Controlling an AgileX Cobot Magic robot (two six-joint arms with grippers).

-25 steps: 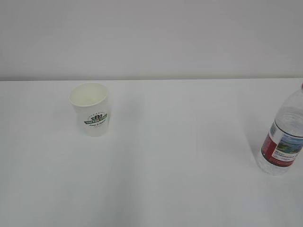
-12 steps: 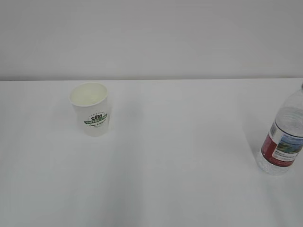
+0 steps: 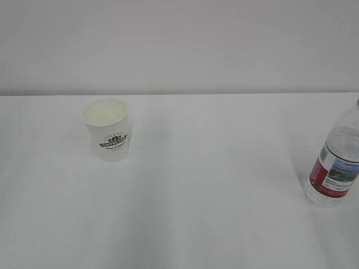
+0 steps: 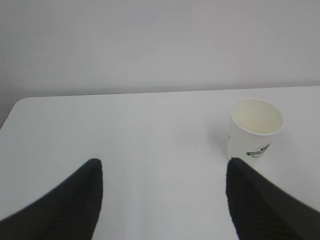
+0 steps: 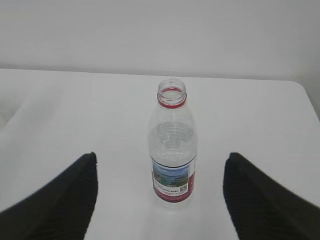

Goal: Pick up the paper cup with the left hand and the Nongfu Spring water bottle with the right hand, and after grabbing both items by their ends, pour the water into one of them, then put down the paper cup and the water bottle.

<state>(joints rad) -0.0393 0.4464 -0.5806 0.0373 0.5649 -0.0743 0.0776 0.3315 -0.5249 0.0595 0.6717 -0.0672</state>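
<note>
A white worktop (image 3: pixel 213 185) is carrying two things. The paper cup (image 3: pixel 107 129) is standing upright toward the back left, mouth open and empty-looking, its green logo facing the front edge. The Nongfu Spring water bottle (image 3: pixel 335 168) is standing upright at the right edge, partly cut off by the frame, well apart from the cup.

Neither arm is showing in the exterior view. The left tool (image 4: pixel 162 200) is hanging with its two dark fingers spread wide, gripping nothing; the cup (image 4: pixel 254 131) is sitting ahead of it and off to the right, just past the right finger. The right tool (image 5: pixel 160 197) is likewise standing wide apart and empty, with the bottle (image 5: pixel 172 152) nearly centred between its fingers.

The step in hand looks like the approach to both grasps. To do it well, the left tool is needing to shift right until the cup sits between the fingers, then close gently, since the thin wall will likely crush. The right tool is already lined up and can advance straight.

Only the right wrist view is showing the bottle's neck, with no cap above its red ring. Only the left wrist view is showing the worktop's rounded back left corner.
</note>
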